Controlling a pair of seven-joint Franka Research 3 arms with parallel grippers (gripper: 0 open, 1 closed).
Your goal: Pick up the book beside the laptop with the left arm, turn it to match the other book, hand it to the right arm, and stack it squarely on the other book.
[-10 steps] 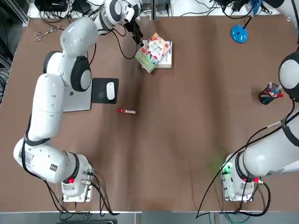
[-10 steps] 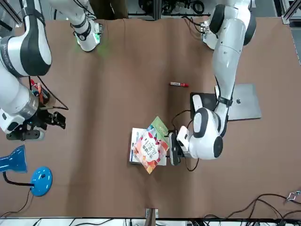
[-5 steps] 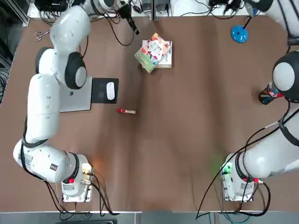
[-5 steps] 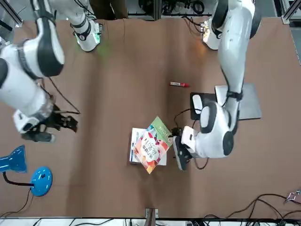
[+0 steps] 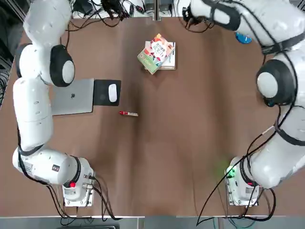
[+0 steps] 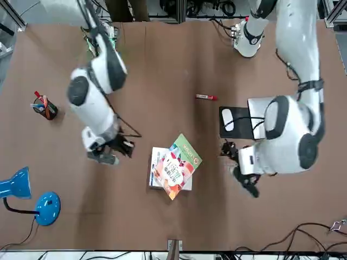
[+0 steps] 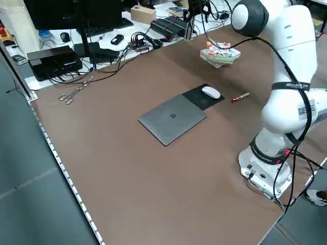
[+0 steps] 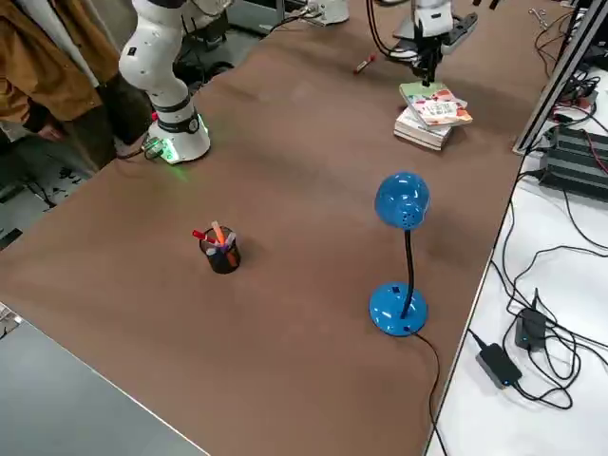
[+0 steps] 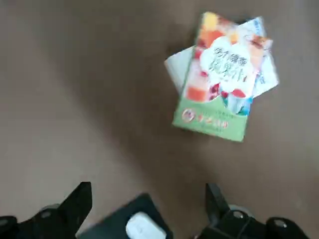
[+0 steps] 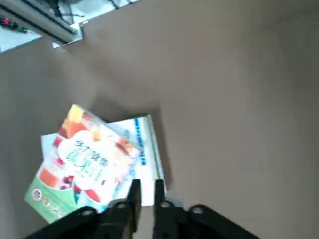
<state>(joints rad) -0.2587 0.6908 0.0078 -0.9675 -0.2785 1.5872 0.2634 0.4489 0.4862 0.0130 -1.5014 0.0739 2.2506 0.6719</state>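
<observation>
The floral cream book with the green band (image 5: 155, 51) lies askew on top of the thicker white book (image 5: 170, 60) near the table's far edge. The silver laptop (image 5: 71, 97) rests to the left, apart from both books. My left gripper (image 9: 144, 201) hangs above the table on the laptop side of the books, open wide with nothing between its fingers; in the front view the left gripper (image 6: 242, 175) is beside the mouse pad. My right gripper (image 10: 146, 191) hovers by the white book's (image 10: 147, 143) side, fingers shut and empty, and also shows in the front view (image 6: 115, 149).
A black mouse pad (image 5: 102, 92) with a white mouse (image 5: 113, 93) adjoins the laptop. A red marker (image 5: 128, 113) lies mid-table. A blue lamp (image 8: 401, 249) and a pen cup (image 8: 220, 251) stand on the right side. Scissors (image 7: 71, 92) lie far left. A person's jacket (image 8: 43, 71) shows beyond the table.
The left gripper has drawn back from the books toward the far edge and the laptop side. The right arm has swung in from the right toward the books. Neither book has moved.
</observation>
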